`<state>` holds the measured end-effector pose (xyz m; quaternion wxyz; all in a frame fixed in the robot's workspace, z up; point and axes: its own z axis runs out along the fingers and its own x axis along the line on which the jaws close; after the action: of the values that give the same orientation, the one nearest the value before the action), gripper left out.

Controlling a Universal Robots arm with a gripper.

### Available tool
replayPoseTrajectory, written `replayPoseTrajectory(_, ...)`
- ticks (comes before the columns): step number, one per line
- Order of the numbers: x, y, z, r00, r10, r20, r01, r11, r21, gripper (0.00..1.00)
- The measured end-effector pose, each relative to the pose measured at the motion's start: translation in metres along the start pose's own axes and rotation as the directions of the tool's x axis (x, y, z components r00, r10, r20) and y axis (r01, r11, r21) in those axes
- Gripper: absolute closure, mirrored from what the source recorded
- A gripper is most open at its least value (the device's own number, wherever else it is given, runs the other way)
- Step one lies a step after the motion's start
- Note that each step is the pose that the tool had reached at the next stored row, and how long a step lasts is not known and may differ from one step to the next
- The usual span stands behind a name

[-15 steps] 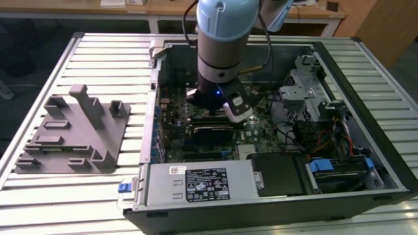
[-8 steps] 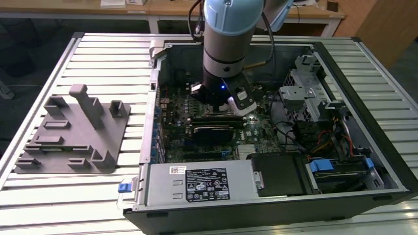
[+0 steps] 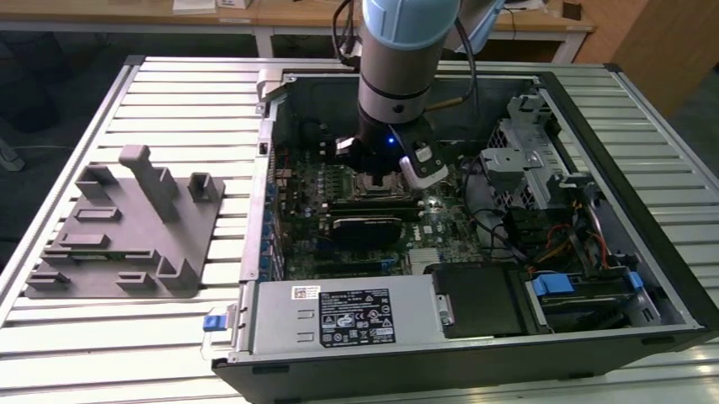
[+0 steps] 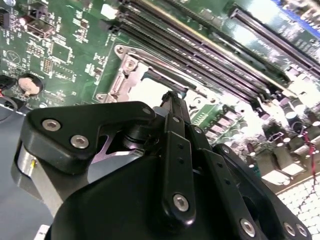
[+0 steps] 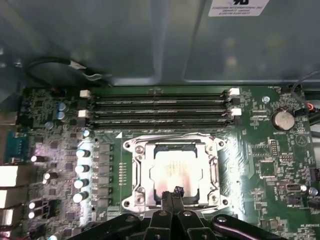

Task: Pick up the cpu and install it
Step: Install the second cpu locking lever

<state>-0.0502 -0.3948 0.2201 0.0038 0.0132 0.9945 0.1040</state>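
So the arm is reaching down into the open computer case (image 3: 629, 278), with the gripper (image 3: 388, 172) hanging right over the middle of the green motherboard (image 3: 337, 227). The grey plastic tray (image 3: 124, 236) sits on the slatted table on the exterior view's left, well apart from the action.

In the first wrist view the cpu (image 5: 172, 172) is lying flat in the metal socket (image 5: 132, 175), pale shiny top face up, square with the frame, just below the row of RAM slots (image 5: 157, 107). The gripper fingertips (image 5: 172, 194) are pinched together to a narrow point, not clamped around anything that I can see, and that point sits right at the near edge of the chip, touching or just above it, hard to call. So the chip is directly under and slightly ahead of the tips, no sideways offset worth mentioning.

The second wrist view tells the same story: closed fingers (image 4: 175, 125) poking down at the bright plate (image 4: 150, 92) inside the socket frame. Looks to me like the chip's already seated, or close to it.
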Motion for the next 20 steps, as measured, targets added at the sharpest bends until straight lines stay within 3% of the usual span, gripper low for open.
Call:
replayPoseTrajectory(13,-0.011,0.0197,0.0044,1.0,0.0,0.0015,0.0,0.9982,0.0599,0.89)
replayPoseTrajectory(20,-0.0114,0.0201,0.0044,1.0,0.0,0.0015,0.0,0.9981,0.0624,0.89)
